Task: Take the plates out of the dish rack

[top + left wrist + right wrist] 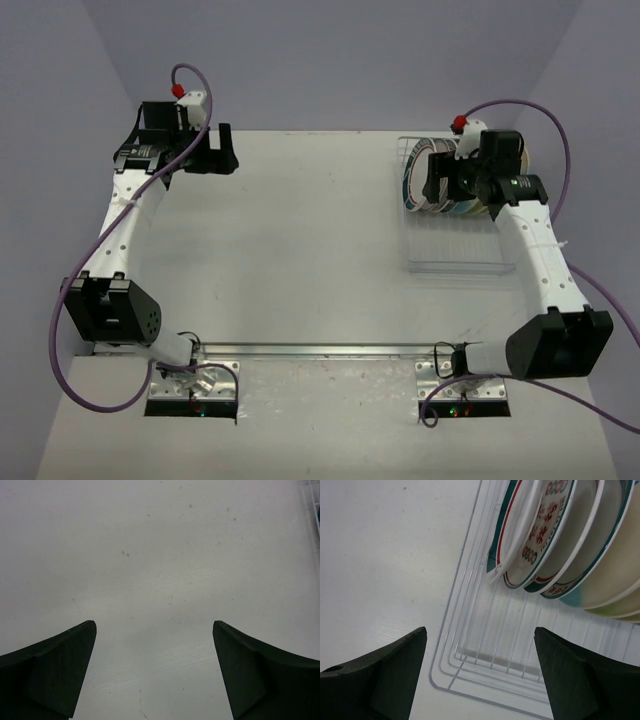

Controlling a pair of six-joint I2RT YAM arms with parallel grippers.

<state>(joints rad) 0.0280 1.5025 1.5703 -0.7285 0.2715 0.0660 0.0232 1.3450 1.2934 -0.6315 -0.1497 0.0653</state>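
Several plates (415, 188) stand on edge at the back of the see-through dish rack (460, 250) at the table's far right. In the right wrist view the nearest plate (512, 535) is white with a green rim and red ring, and a patterned plate (547, 520) stands behind it. My right gripper (431, 176) is open and empty above the rack, just in front of the plates and touching none; it also shows in its wrist view (480, 630) over the rack's wire floor (485, 645). My left gripper (226, 148) is open and empty at the table's far left; its wrist view (154, 623) shows bare table.
The front half of the rack (455, 262) holds no plates. A corner of the rack (312, 500) shows at the left wrist view's top right. Purple walls close in the table at the back and sides.
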